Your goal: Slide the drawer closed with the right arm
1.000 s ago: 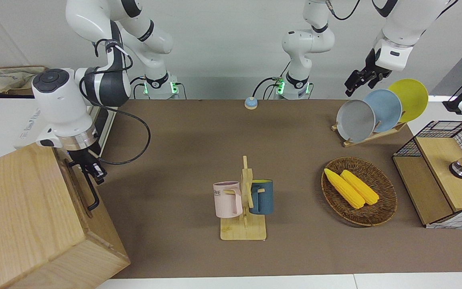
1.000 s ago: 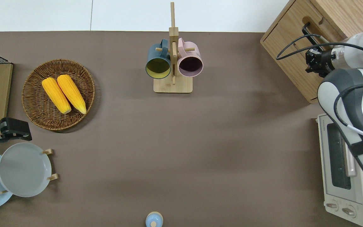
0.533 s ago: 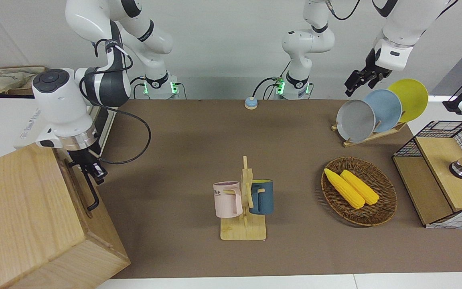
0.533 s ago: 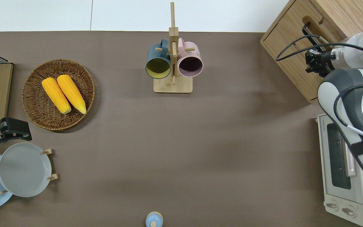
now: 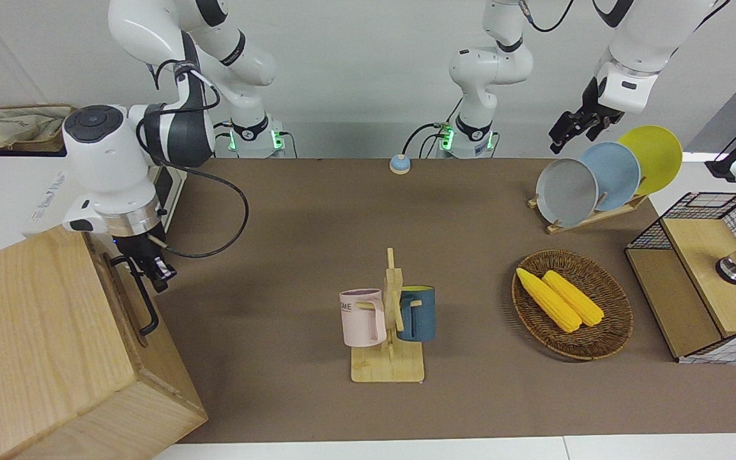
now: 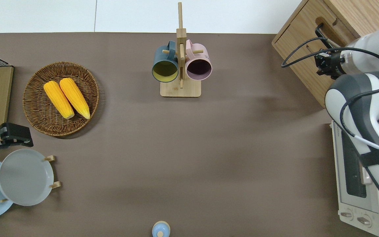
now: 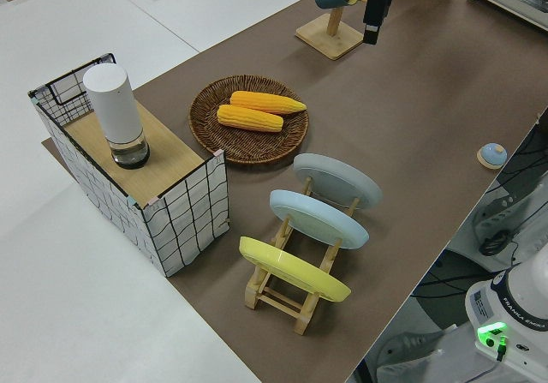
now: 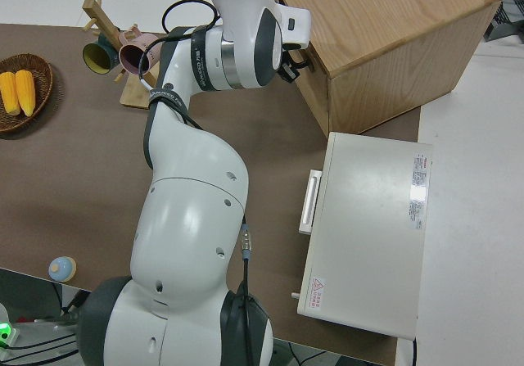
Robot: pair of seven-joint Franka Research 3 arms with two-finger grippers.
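Note:
The drawer (image 5: 126,300) is in the light-wood cabinet (image 5: 36,345) at the right arm's end of the table. Its front looks about flush with the cabinet face, and its black loop handle (image 5: 144,300) (image 6: 320,30) stands out from it. My right gripper (image 5: 158,276) (image 6: 318,61) hangs shut and holds nothing, at the end of the handle nearer to the robots, a short way off the drawer front (image 6: 303,56). The right side view shows only the wrist at the cabinet's corner (image 8: 315,71). The left arm is parked, with its gripper (image 5: 563,134) in the air.
A white oven (image 6: 357,177) stands beside the cabinet, nearer to the robots. A mug rack (image 6: 180,65) with two mugs is mid-table. A basket (image 6: 31,108) with corn, a plate rack (image 5: 588,217) and a wire box (image 5: 706,275) are toward the left arm's end. A blue bell (image 6: 161,229) sits near the robots.
The right wrist and gripper have drawn slightly away from the drawer front toward the middle of the table. The drawer and handle look unmoved. The left arm is still.

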